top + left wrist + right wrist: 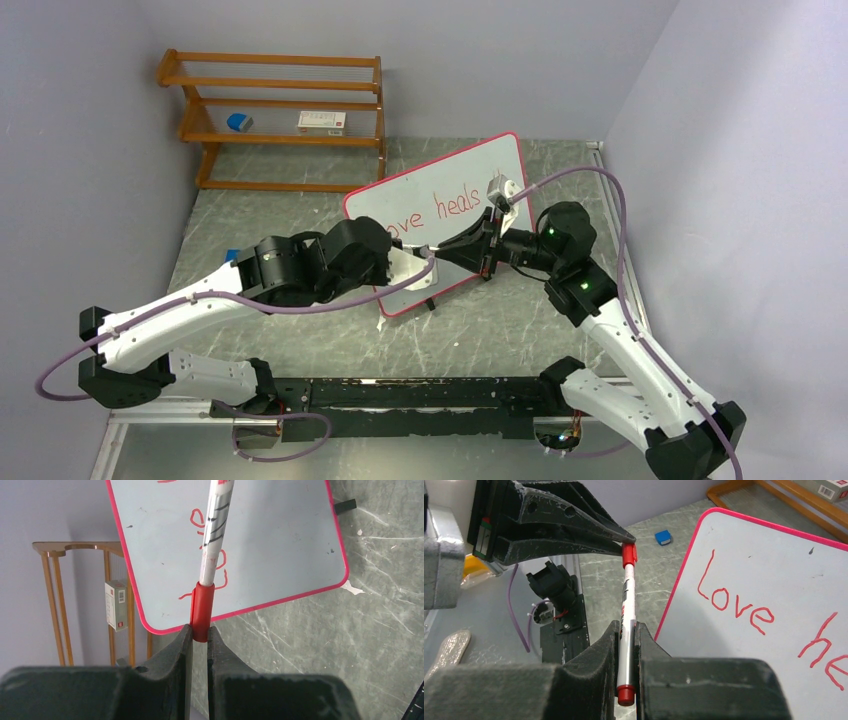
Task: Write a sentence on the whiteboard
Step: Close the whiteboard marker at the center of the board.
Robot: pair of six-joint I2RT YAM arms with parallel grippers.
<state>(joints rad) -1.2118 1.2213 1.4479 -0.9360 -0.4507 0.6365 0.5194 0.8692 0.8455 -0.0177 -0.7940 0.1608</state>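
Currently both arms meet at mid-table over one marker (pixel 626 595). The left pincer (pixel 201 630) is clamped narrow on the red cap (pixel 202 605), fingers tight on both sides of it. The right pincer (pixel 626 630) is closed on the white barrel, with the red tail plug sticking out below its fingers. The cap looks seated on the barrel, with no gap visible between them. The marker spans straight from one pincer to the other.

The whiteboard (pixel 470 170), white with a pink-red frame, sits on the grey marbled table (pixel 520 330) turned at an angle, with one corner pointing toward the back right. Top view puts both pincers and the marker over its near half. I can't tell whether anything touches the surface.

The sentence (pixel 455 207) is in red slanted script. The top view reads "ove heals", the first letter hidden behind the left arm. The right wrist view shows "Love he" before the frame cuts it off. The board to the right of "heals" has more red strokes.

A wooden rack (pixel 270 110) stands at the back left against the wall, with a small box (pixel 322 122) on one shelf. A blue block (pixel 663 537) lies on the table left of the board, apart from it.
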